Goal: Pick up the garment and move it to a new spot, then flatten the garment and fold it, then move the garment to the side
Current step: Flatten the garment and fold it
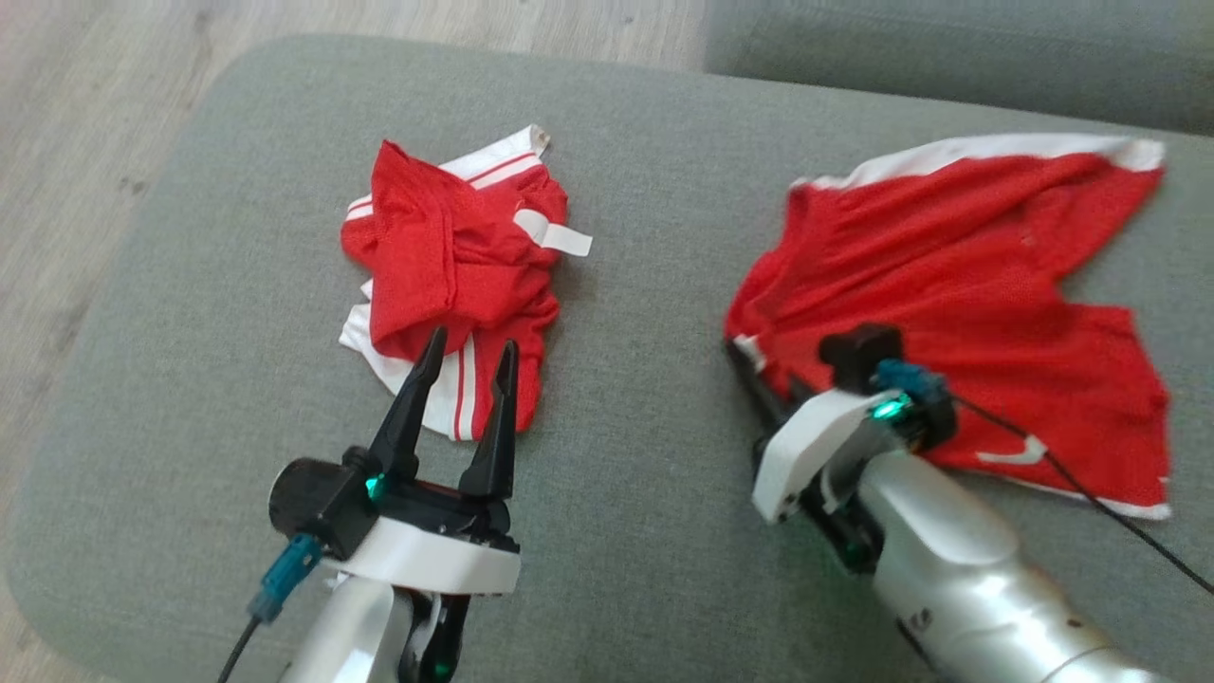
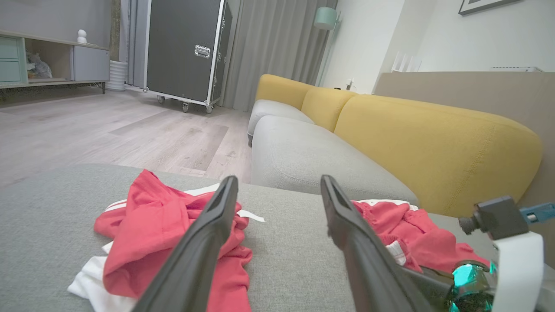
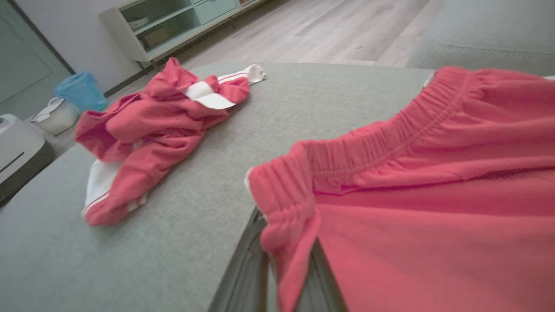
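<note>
Two red pieces of clothing lie well apart on a grey cushion (image 1: 645, 379). The red shorts (image 1: 958, 275) are spread loosely over its right part, with a white-edged hem along the far side and a small white mark near the closer edge. The right hand (image 1: 744, 360) sits at the shorts' left corner, its two dark fingers pressed together and pinching the gathered elastic waistband; the right wrist view shows that corner of fabric (image 3: 433, 195) bunched between the fingers of the hand (image 3: 284, 247). A crumpled red and white garment (image 1: 446, 256) lies in a heap on the left part of the cushion. The left hand (image 1: 474, 340) is at the near edge of that heap with its fingers spread wide and nothing between them; whether the tips touch the cloth cannot be told. Wooden floor (image 1: 95, 142) shows beyond the cushion.
</note>
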{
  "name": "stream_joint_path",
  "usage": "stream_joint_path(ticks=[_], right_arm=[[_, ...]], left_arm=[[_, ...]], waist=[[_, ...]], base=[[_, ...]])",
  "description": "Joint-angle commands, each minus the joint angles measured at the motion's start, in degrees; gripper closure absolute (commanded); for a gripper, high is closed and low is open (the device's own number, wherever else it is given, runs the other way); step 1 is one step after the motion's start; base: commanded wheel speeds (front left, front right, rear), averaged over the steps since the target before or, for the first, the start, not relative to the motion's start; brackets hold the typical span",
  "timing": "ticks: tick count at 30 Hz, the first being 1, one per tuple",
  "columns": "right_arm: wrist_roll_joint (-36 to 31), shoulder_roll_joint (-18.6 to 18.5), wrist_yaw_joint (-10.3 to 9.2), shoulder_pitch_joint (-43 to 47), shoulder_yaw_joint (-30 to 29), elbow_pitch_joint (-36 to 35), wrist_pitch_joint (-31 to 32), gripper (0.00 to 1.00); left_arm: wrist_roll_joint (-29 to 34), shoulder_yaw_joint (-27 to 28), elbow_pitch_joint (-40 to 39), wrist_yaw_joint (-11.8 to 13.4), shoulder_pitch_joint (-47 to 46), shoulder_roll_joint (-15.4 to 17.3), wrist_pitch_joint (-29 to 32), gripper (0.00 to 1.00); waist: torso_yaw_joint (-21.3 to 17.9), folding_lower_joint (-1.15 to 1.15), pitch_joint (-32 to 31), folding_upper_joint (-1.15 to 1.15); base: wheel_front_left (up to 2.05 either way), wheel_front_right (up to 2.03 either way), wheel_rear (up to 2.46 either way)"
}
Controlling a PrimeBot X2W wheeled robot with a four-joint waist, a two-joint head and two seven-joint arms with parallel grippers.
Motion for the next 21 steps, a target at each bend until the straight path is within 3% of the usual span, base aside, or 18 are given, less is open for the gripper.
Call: stream_joint_path(ticks=[1,5,6,7,11,21], right_arm=[[1.9,0.1,-0.04,0.2,2.7,-2.9,0.5,1.00],[8.3,-1.6,-0.04,2.0,9.5,-6.4,3.9,1.00],[8.5,-2.3,-0.04,1.8,11.2,-7.1,3.8,0.69],[8.7,-2.9,-0.04,1.6,12.3,-7.4,3.3,0.00],[10.4,-3.8,-0.04,0.5,14.0,-7.5,0.7,0.00],[10.8,-8.3,-0.04,0.2,11.6,-9.2,-3.4,0.00]], left_arm=[[0.7,2.2,-1.6,0.1,-0.6,0.6,-0.5,0.00],[0.9,2.6,-1.7,0.1,0.2,0.8,-0.5,0.00],[1.0,2.8,-1.7,0.1,0.4,0.8,-0.5,0.00],[1.0,2.9,-1.7,0.1,0.5,0.8,-0.5,0.00],[1.2,3.6,-2.0,0.1,1.1,1.0,-0.5,0.00],[1.6,5.8,-3.1,0.1,1.8,1.4,-0.5,0.00]], waist=[[-0.5,0.01,-0.8,0.00],[-1.1,0.01,-2.1,0.00],[-1.3,0.01,-2.3,0.00],[-1.5,0.01,-2.5,0.00],[-2.8,0.01,-3.3,0.00],[-7.7,0.01,-5.2,0.00]], base=[[0.00,0.00,0.00],[0.00,0.00,0.00],[0.00,0.00,0.00],[0.00,0.00,0.00],[0.00,0.00,0.00],[0.00,0.00,0.00]])
